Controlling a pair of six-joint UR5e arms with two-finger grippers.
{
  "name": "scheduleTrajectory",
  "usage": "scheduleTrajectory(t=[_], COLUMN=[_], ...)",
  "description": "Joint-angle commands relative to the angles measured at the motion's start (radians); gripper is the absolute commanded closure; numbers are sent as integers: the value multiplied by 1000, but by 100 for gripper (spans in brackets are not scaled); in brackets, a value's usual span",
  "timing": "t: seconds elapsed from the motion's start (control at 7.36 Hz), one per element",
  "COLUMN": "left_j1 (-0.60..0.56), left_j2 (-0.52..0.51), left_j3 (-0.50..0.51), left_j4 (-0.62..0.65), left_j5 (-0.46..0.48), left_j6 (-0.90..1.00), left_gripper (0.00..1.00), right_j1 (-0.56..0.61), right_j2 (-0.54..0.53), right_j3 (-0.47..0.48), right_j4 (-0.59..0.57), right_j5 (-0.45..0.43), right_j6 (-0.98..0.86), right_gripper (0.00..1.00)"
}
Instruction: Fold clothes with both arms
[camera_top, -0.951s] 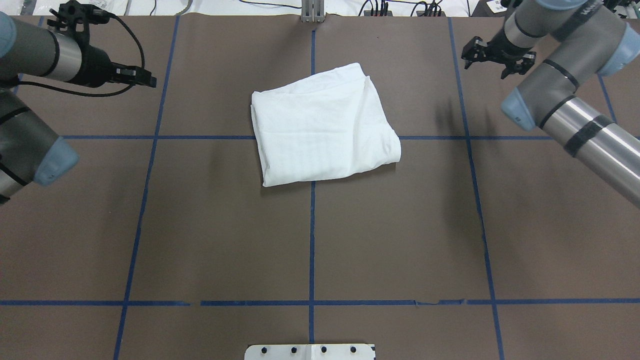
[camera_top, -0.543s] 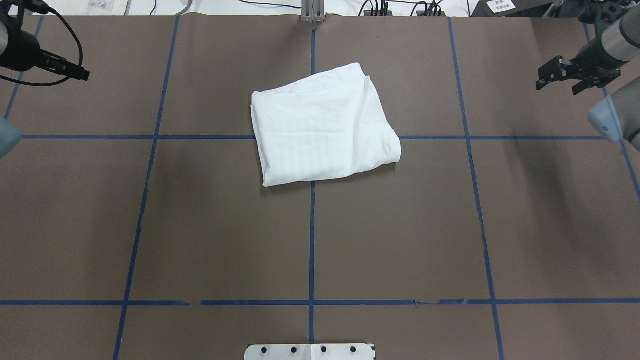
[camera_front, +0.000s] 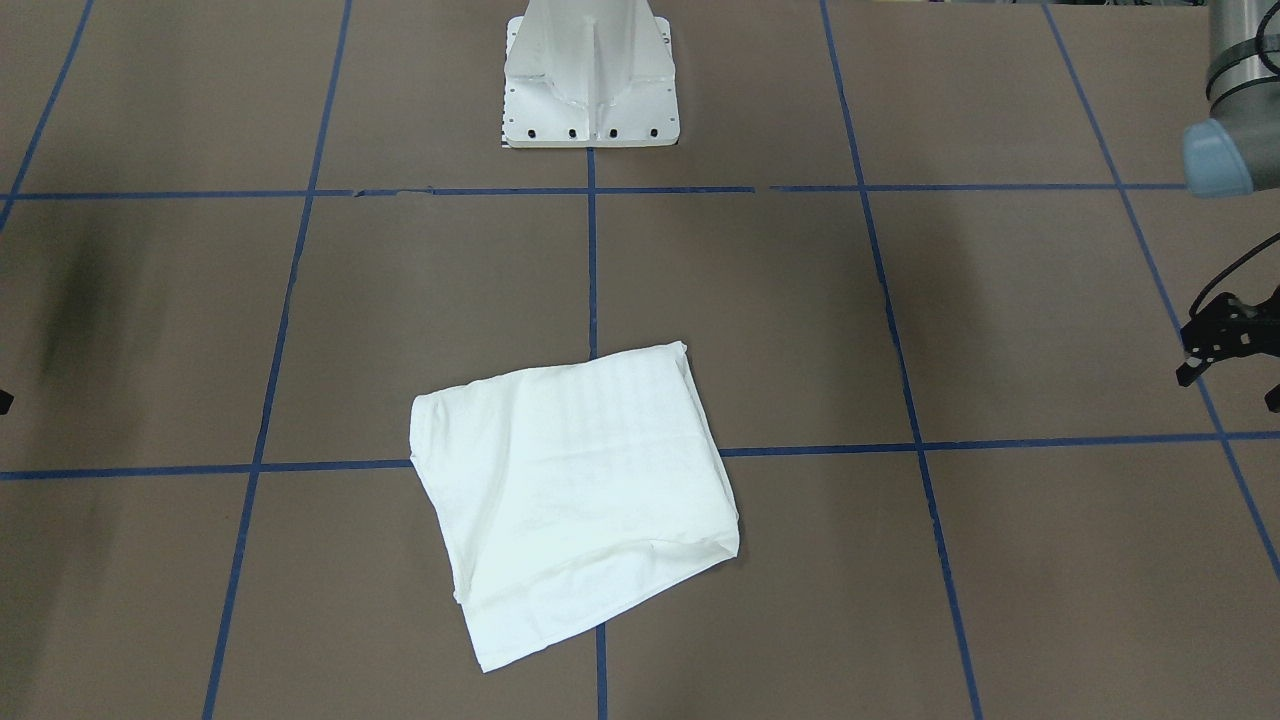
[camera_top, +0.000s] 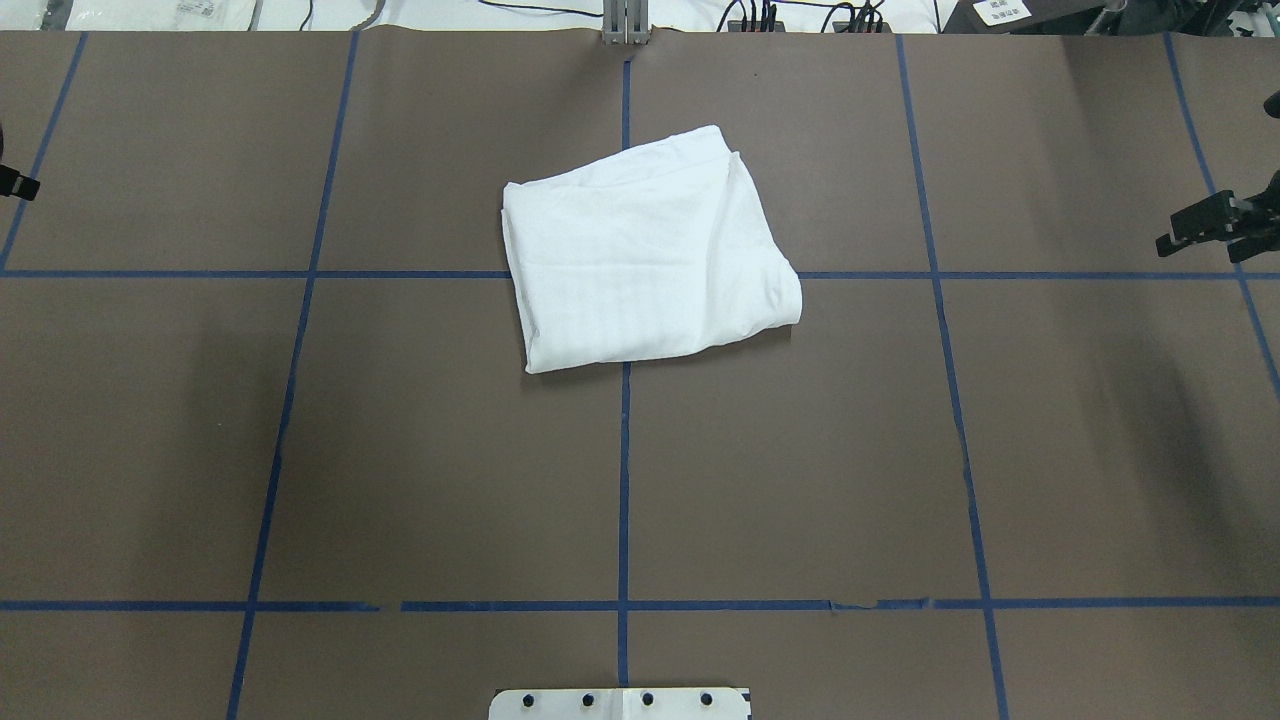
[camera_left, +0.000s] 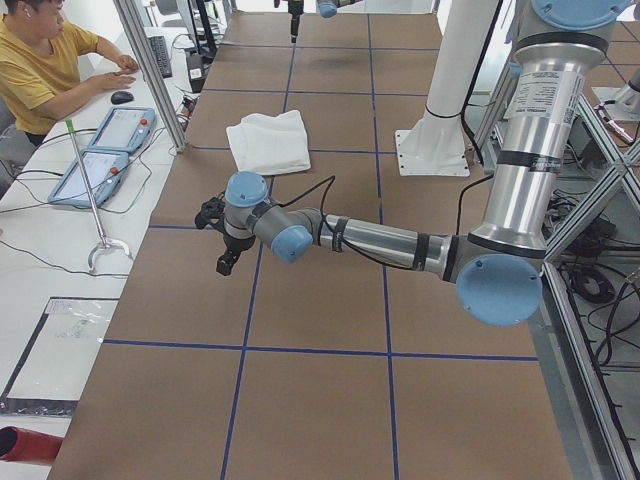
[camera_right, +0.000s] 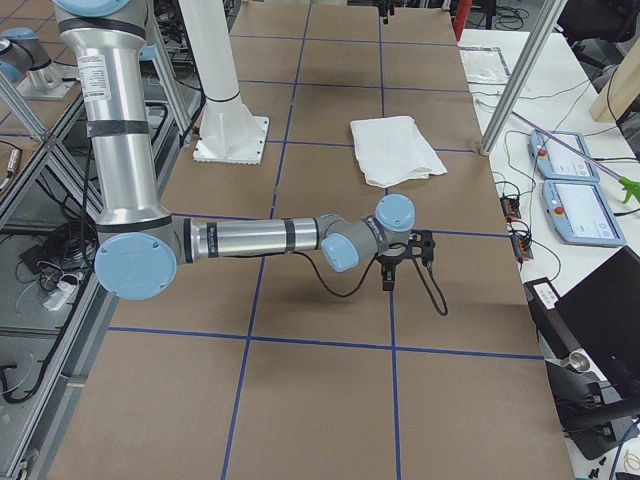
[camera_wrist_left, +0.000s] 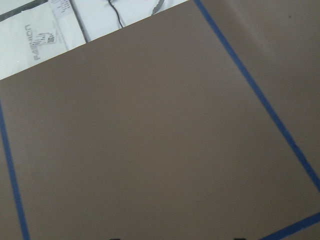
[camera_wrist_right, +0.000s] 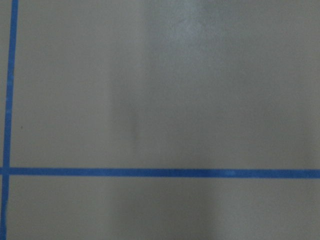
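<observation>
The clothes are one white shirt (camera_top: 645, 250), folded into a slightly skewed rectangle that lies flat in the far middle of the brown table (camera_top: 420, 450). The shirt (camera_front: 570, 490) also shows in the front-facing view, with nothing touching it. My left gripper (camera_front: 1230, 385) hangs over the table's left side, far from the shirt, with its jaws apart and empty. Only its tip shows in the overhead view. My right gripper (camera_top: 1205, 250) sits at the right edge, also open, empty and far from the shirt. Both wrist views show bare table and blue tape.
The white pedestal base (camera_front: 590, 100) stands at the robot's side of the table. Blue tape lines (camera_top: 623, 480) divide the surface into a grid. A seated person (camera_left: 40, 60) and control tablets (camera_left: 120, 130) are at the far side.
Both arms have swung outward to the table's left and right edges. The shirt has not moved.
</observation>
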Motion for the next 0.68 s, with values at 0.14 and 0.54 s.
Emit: scheduleTrajectory(t=[0.14, 0.54], left_j1=[-134, -157], left_j2=[38, 93], left_j3=[-13, -36], left_j4=[63, 88], left_j5=[-41, -41], left_j6=[197, 220], left_gripper=[1, 1], right_j1=[33, 123], right_j2=[-60, -9], right_j3=[59, 190], right_j4=[-158, -503], right_j5=[-1, -1], right_j6=[-258, -461], right_gripper=[0, 0])
